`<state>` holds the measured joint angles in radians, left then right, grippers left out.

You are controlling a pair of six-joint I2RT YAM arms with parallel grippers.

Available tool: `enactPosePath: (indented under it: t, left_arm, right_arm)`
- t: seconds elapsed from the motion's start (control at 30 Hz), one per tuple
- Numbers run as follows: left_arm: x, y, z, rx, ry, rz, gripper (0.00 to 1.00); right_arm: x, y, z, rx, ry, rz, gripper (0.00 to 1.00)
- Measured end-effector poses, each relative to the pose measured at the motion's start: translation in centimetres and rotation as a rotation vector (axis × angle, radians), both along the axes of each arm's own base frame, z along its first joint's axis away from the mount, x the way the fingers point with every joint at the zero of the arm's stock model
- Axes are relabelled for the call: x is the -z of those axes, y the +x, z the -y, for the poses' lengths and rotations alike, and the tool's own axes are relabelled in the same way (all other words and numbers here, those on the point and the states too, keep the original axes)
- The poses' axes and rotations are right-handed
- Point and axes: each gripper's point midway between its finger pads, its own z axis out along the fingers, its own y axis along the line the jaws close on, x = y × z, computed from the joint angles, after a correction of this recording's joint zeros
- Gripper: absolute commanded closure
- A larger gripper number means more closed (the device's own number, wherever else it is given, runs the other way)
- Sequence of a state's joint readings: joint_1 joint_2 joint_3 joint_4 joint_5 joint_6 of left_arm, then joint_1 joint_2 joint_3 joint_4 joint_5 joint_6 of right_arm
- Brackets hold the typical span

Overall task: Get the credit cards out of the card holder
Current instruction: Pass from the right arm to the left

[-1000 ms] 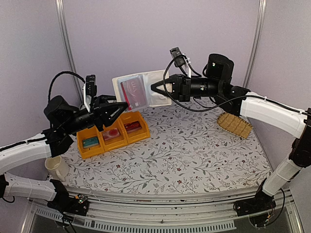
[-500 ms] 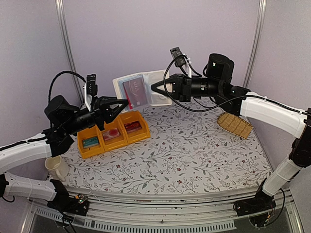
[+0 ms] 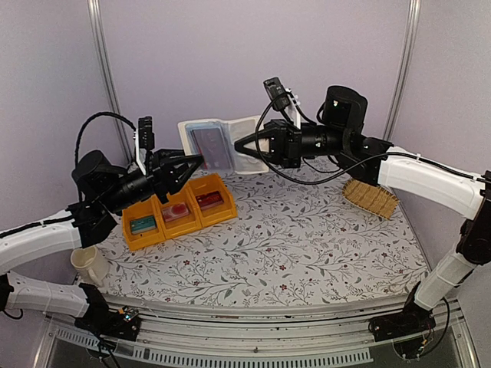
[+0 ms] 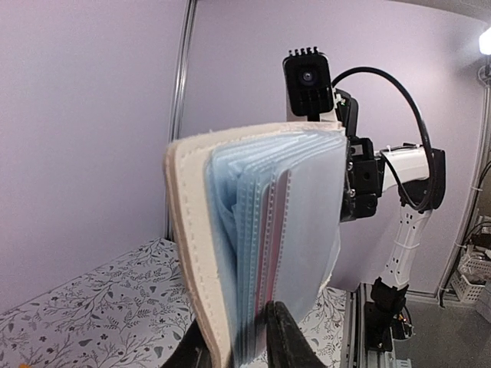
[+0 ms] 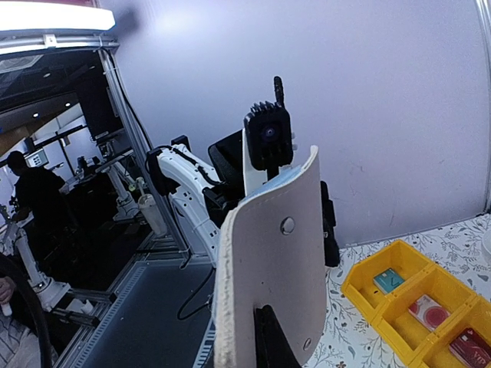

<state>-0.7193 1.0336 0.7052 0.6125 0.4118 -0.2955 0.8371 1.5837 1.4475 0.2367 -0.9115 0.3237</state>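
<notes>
The card holder [image 3: 222,144] hangs open in the air above the back of the table, with a red credit card [image 3: 213,147] in a clear sleeve. My right gripper [image 3: 242,146] is shut on its whitish cover [image 5: 284,245]. My left gripper [image 3: 197,162] is at the holder's lower left corner. In the left wrist view its fingertips [image 4: 282,331] stand either side of the cover [image 4: 192,253] and several blue leaves [image 4: 245,230]. A pink card edge [image 4: 270,253] shows among the leaves. Whether the fingers press on them does not show.
A row of three yellow bins [image 3: 178,211] lies under the left gripper, holding a teal card [image 3: 143,224], a pink card [image 3: 178,212] and a red card [image 3: 209,201]. A straw basket [image 3: 370,198] sits at the right. A cream mug [image 3: 90,264] stands at the near left.
The right gripper has turned a little, and the holder's face looks about as wide as before. The holder's lower corner now sits between the left fingers.
</notes>
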Motion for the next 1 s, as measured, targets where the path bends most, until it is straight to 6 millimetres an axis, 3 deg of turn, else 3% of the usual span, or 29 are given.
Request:
enactPosePath:
  t: [0.23, 0.8, 0.9, 1.0]
  left_arm:
    - [0.3, 0.3, 0.0, -0.015, 0.007, -0.003, 0.67]
    - [0.8, -0.7, 1.2, 0.081, 0.023, 0.019, 0.13]
    - [0.6, -1.3, 1.4, 0.116, 0.021, 0.029, 0.12]
    - [0.3, -2.2, 1.6, 0.163, 0.014, 0.046, 0.21]
  right_arm:
    - [0.0, -2.0, -0.4, -0.076, 0.003, 0.012, 0.99]
    - [0.4, -3.2, -0.5, -0.151, 0.002, 0.022, 0.99]
    - [0.4, -3.3, -0.5, -0.156, 0.004, 0.028, 0.98]
    - [0.4, -3.3, -0.6, -0.157, 0.006, 0.036, 0.98]
